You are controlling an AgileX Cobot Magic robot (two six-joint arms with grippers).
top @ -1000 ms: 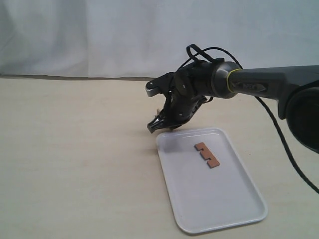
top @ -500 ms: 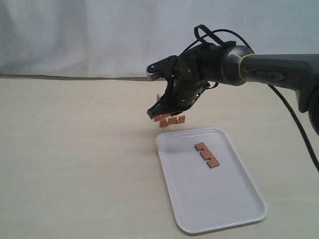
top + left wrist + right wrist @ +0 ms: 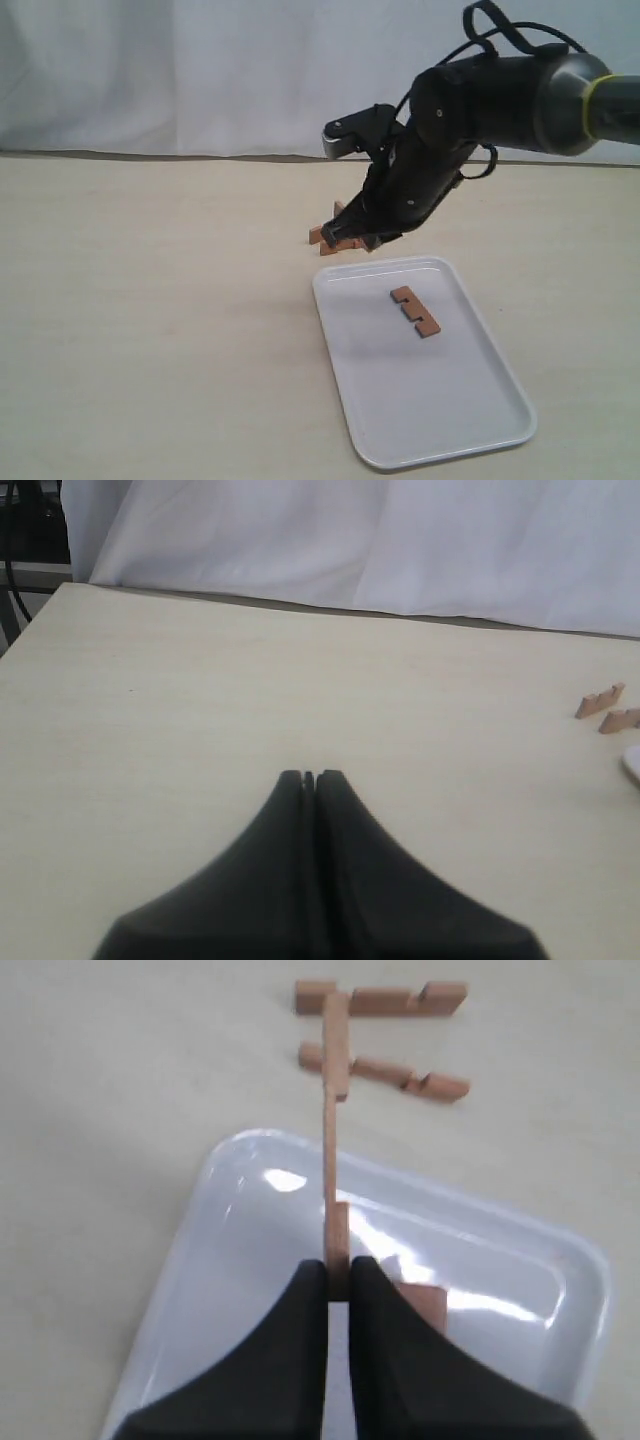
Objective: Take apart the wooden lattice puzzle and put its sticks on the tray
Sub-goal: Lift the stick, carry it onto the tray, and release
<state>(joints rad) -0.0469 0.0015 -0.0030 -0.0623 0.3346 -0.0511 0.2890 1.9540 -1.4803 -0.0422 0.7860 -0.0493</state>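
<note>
My right gripper (image 3: 338, 1278) is shut on the end of one reddish-brown notched stick (image 3: 335, 1150), which points out from the jaws over the far rim of the white tray (image 3: 200, 1280). Two more sticks (image 3: 385, 1002) lie side by side on the table just past that rim, also the two sticks (image 3: 326, 238). The held stick's far end lines up with them; I cannot tell if it touches. Another stick (image 3: 415, 311) lies flat on the tray (image 3: 440, 420). In the exterior view the right gripper (image 3: 360, 238) hangs above the tray's far corner. My left gripper (image 3: 309, 776) is shut and empty, far from the sticks (image 3: 600, 700).
A white cloth backdrop (image 3: 200, 70) hangs along the table's far edge. Pale wooden tabletop (image 3: 150, 330) spreads to the left of the tray. The right arm's black cable (image 3: 500, 25) loops above its wrist.
The right arm has lifted and swung to the right with the stick in its jaws. The two sticks on the table, hidden behind the gripper a second ago, now show beside it.
</note>
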